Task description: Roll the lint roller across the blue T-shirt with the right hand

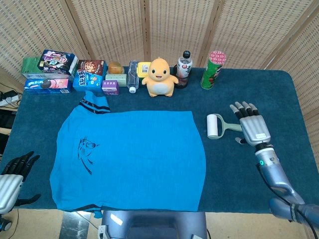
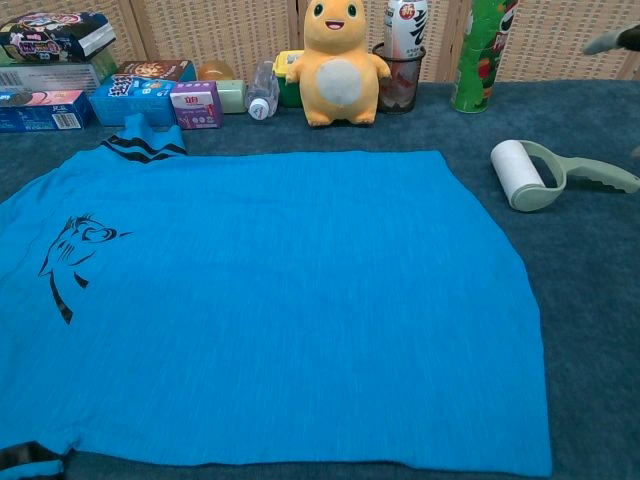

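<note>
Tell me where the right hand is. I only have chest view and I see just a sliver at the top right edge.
Observer: In the head view the right hand is by the handle end of the lint roller, on its right side. Its fingers are spread and it holds nothing.
Operator: Which way is it pointing?
Observer: Its fingers point toward the far side of the table, and the forearm runs back to the near right corner.
Operator: Left hand? It's not in my view at all.
Observer: The left hand is low at the near left corner, clear of the blue T-shirt, and it is also holding nothing.
</note>
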Controlling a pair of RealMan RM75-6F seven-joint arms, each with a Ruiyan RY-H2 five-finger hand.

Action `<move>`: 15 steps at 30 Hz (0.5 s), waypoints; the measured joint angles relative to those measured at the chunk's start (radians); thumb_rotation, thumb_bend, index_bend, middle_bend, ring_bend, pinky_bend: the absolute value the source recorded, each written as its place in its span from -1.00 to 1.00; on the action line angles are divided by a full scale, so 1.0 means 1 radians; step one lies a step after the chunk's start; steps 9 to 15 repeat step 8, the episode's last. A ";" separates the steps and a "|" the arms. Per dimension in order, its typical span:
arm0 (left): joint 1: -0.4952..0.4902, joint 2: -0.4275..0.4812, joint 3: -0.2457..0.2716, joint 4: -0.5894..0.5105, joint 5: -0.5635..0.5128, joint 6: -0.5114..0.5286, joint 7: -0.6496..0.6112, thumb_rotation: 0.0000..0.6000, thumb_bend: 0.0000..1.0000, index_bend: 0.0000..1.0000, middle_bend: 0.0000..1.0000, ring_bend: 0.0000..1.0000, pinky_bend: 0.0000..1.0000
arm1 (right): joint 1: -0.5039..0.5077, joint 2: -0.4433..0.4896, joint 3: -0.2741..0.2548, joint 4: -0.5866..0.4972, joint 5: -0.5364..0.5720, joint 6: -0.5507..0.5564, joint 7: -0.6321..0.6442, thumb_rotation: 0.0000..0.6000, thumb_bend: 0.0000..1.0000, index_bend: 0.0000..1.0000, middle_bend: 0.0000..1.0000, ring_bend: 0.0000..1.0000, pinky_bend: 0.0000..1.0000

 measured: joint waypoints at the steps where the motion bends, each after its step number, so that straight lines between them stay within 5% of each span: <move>1: 0.004 0.001 0.000 -0.003 0.000 0.008 0.005 1.00 -0.82 -1.00 -1.00 -1.00 -0.98 | -0.028 0.006 -0.010 -0.007 -0.032 0.041 0.022 1.00 -1.00 -0.98 -1.00 -1.00 -1.00; 8: 0.031 0.007 0.008 -0.007 0.045 0.064 0.012 1.00 -0.82 -1.00 -1.00 -1.00 -0.98 | -0.227 0.028 -0.094 -0.028 -0.219 0.295 0.134 1.00 -1.00 -0.96 -1.00 -1.00 -1.00; 15: 0.031 0.007 0.008 -0.007 0.045 0.064 0.012 1.00 -0.82 -1.00 -1.00 -1.00 -0.98 | -0.227 0.028 -0.094 -0.028 -0.219 0.295 0.134 1.00 -1.00 -0.96 -1.00 -1.00 -1.00</move>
